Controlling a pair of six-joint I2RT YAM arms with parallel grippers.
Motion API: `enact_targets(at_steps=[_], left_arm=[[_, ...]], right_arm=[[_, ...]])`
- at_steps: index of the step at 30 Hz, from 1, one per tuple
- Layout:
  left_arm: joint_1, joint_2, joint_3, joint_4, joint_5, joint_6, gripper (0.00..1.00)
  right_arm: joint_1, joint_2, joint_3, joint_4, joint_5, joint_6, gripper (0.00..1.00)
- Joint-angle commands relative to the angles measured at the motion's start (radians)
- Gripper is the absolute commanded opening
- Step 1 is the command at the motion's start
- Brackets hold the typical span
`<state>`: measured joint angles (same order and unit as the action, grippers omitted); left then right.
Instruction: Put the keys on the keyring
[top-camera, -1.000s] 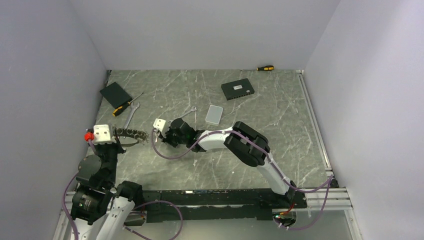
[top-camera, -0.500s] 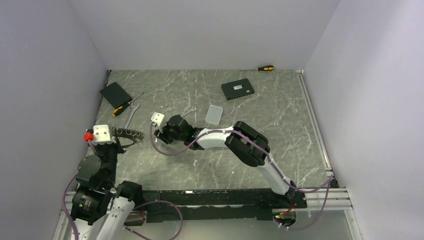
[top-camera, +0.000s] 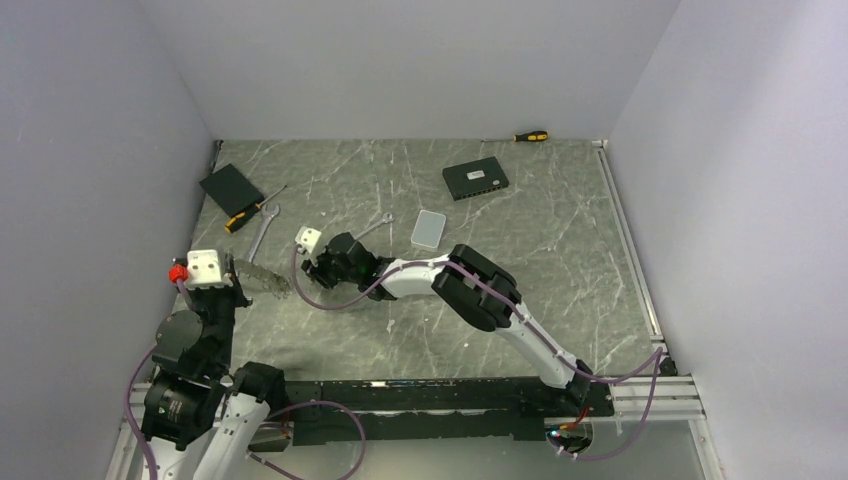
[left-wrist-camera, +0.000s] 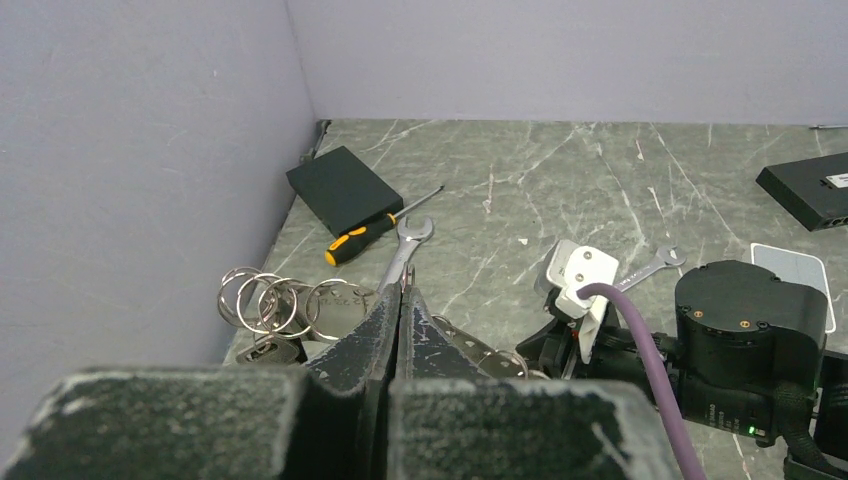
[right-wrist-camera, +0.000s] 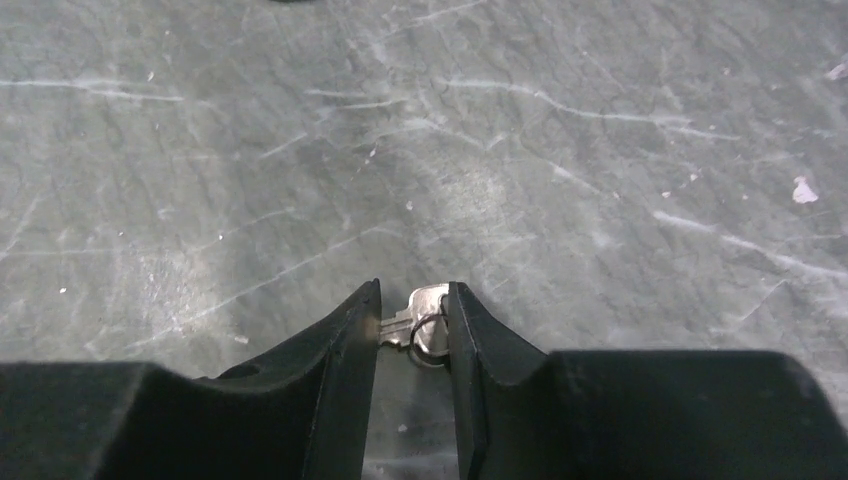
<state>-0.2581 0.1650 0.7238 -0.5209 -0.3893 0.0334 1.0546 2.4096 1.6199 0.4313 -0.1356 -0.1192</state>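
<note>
Fingers (left-wrist-camera: 372, 335) of the left gripper (left-wrist-camera: 399, 295) are pressed tight together, apparently nipping the long flat metal keyring (top-camera: 264, 281) strip. Small split rings (left-wrist-camera: 262, 298) and parts of the strip show on either side of the tips; the contact itself is hidden.

Right gripper (right-wrist-camera: 413, 292): fingers stand part-way apart, with a small flat silver key (right-wrist-camera: 428, 306) in the gap. Its bow touches one fingertip and its blade reaches toward the other. Pinched, or merely straddled on the grey marbled tabletop (right-wrist-camera: 200, 150): cannot tell.

Handling, as judged: the key is light, rigid, thin and smooth, so it is likely to skate or pivot if taken by its edges. Better hold is across the flat faces of the bow, hole left clear. The keyring looks springy and wants a firm nip near the fingertips.

Writing: none legible. Faint marks on the flat metal strip and a white label on a black box (left-wrist-camera: 812, 190) are too small to read.
</note>
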Motion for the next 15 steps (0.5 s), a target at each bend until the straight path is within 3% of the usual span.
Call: enact_targets(at_steps=[1,8,15], left_arm=[[0.005,0.000,0.006,0.065,0.015,-0.001,0.00],[0.006,0.002,0.005,0.070,0.019,0.002,0.00],[0.006,0.012,0.003,0.072,0.032,0.003,0.00]], right_arm=[[0.003,0.019,0.036,0.017,0.031,0.006,0.30],[0.001,-0.044,-0.088,0.055,0.015,0.038,0.01],[0.001,-0.203,-0.308,0.130,-0.048,0.067,0.00]])
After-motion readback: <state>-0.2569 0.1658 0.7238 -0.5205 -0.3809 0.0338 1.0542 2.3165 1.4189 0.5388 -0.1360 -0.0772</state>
